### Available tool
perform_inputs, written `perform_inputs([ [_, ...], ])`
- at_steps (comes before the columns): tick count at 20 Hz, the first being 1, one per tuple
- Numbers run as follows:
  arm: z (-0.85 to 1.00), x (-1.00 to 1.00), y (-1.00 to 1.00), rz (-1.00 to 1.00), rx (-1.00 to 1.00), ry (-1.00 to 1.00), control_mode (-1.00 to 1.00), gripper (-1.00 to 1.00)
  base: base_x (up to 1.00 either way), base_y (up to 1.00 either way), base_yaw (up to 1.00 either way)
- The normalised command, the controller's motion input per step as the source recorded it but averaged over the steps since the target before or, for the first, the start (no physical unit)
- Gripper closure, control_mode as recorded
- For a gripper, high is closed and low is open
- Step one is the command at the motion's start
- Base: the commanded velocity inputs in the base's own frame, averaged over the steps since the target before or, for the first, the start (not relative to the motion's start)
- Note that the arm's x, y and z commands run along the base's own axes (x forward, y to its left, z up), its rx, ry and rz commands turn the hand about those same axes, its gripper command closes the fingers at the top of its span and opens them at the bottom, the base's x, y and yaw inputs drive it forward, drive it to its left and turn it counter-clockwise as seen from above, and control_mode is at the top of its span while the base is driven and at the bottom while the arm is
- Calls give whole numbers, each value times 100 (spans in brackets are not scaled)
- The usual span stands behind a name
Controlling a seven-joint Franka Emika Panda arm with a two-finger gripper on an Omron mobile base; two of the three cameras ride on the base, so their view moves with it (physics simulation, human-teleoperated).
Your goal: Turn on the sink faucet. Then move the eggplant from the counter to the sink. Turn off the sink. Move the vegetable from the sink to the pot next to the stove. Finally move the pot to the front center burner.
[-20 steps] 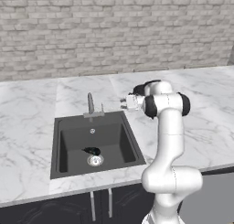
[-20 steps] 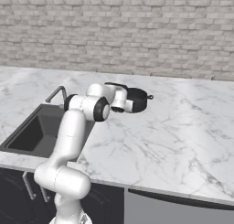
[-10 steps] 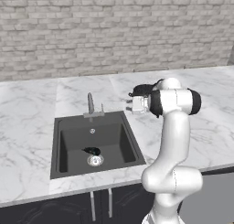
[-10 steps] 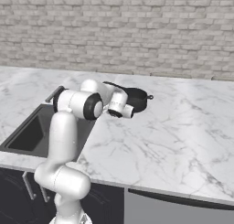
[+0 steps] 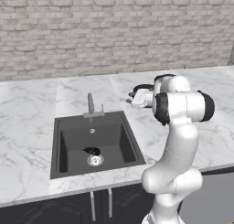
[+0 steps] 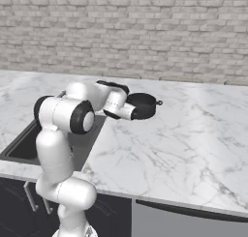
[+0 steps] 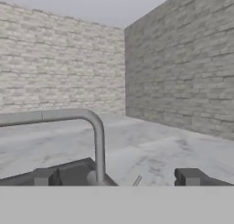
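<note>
Down in the sink [image 5: 68,147], the eggplant [image 5: 93,151] is lying on the basin floor, touching the drain [image 5: 95,160] at its 12 o'clock edge. Behind the basin, the faucet [image 5: 90,103] is standing upright at the sink's 12 o'clock rim, with its small lever just beside it at 3 o'clock.

Over the white marble surface [image 5: 27,122], the arm is reaching from the lower right of the left base view, and its gripper [image 5: 131,98] is hanging in the air at about 3 o'clock of the faucet, apart from it and pointing toward it. The jaws are standing wide apart with nothing between them; in the hand view the two dark fingertips [image 7: 189,176] are sitting far from each other at the bottom, with the bent grey spout of the faucet [image 7: 97,136] rising between them, nearer the left one.

In the right base view, a black pot [image 6: 143,105] is sitting on the surface just behind the gripper [image 6: 130,111]. A brick wall [image 6: 145,33] is running along the back.
</note>
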Motion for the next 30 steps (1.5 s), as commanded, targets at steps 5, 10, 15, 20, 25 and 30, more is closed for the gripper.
perform_inputs([
  [5,25,-26,7,-16,-14,9,-100,-100,0,0,0],
  [10,1,-33,20,-17,-16,29,-100,-100,0,0,0],
  [15,11,-27,1,-19,-14,36,-100,-100,0,0,0],
  [20,-8,-2,19,-22,-19,34,-100,-100,0,0,0],
  [25,-17,-15,34,-7,-17,36,-100,-100,0,0,0],
  [30,-29,-22,24,-2,-8,26,-100,-100,0,0,0],
])
